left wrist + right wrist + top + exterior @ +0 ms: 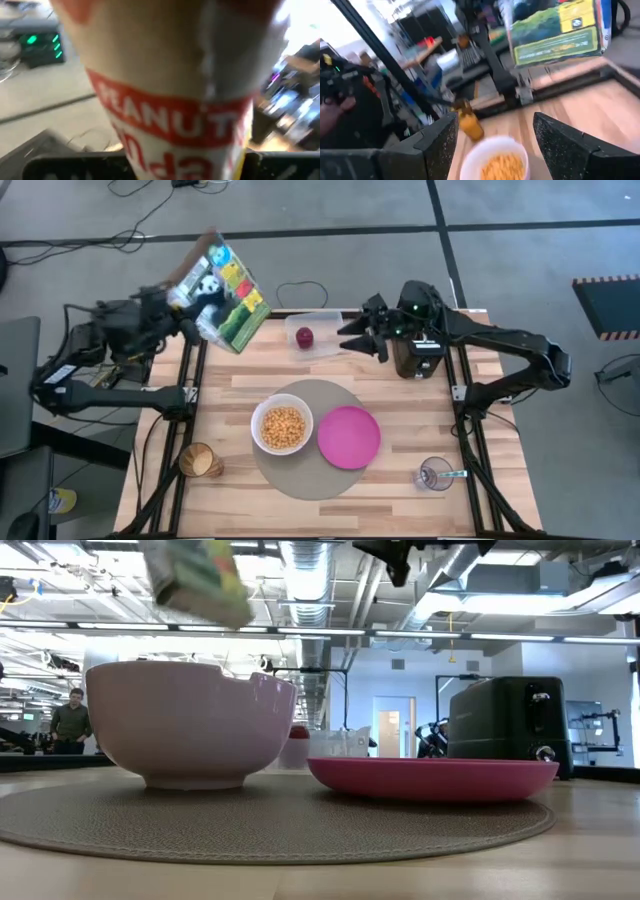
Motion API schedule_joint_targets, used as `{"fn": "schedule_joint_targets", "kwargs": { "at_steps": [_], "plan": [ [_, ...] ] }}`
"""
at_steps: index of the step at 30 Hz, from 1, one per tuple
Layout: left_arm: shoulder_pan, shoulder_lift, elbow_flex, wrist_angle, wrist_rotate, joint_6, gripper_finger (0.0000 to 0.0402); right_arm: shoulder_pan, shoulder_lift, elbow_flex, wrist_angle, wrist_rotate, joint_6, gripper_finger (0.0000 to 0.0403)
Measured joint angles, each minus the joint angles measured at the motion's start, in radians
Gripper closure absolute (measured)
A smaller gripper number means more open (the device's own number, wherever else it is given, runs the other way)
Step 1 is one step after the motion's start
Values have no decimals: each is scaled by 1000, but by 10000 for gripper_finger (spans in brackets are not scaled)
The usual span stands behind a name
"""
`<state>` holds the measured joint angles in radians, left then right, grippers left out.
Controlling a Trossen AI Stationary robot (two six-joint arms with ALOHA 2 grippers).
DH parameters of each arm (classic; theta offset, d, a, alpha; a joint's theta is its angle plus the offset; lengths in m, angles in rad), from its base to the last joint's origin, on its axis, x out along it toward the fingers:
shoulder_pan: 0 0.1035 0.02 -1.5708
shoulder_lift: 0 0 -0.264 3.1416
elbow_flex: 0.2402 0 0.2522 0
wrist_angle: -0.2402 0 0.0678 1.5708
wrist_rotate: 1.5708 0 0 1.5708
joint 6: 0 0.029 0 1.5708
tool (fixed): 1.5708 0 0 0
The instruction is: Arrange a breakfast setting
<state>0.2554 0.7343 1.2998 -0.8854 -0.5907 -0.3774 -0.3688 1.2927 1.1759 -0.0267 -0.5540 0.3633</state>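
My left gripper (183, 308) is shut on a panda cereal box (222, 292), held high over the table's far left corner; the box fills the left wrist view (170, 100). My right gripper (352, 335) is open and empty above the clear tub (325, 330), which holds the small red apple (304, 337). The white bowl (282, 427), with yellow cereal in it, and the magenta plate (348, 437) sit on the round mat (300, 480). The teal-handled spoon (456, 474) stands in the clear glass (434, 475). The toast is not in view. My left gripper holds the cereal box by its end toward the table's left edge (192, 298), coming roughly level from the left. The fingers show at the bottom of the wrist view, pinching a thin edge of the box. The box is lifted clear and tilted.
The black toaster (418, 358) stands under my right arm at the far right. A brown cup (198, 461) stands near the table's front left. A person (70, 722) stands in the room beyond the table.
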Motion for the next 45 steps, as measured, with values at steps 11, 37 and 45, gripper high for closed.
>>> {"fn": "schedule_joint_targets", "kwargs": {
  "at_steps": [11, 37, 45],
  "plan": [
    [-1, 112, -90, -238, -124, -163, 362, 86, 1, -29, -196, 16, -111, 117],
    [-125, 110, -654, -128, -487, -615, 347, 139, 3, -122, -146, 87, -103, 117],
    [-131, 108, -785, -75, -473, -735, 346, 139, 3, -122, -146, 87, -84, 117]
  ]
}}
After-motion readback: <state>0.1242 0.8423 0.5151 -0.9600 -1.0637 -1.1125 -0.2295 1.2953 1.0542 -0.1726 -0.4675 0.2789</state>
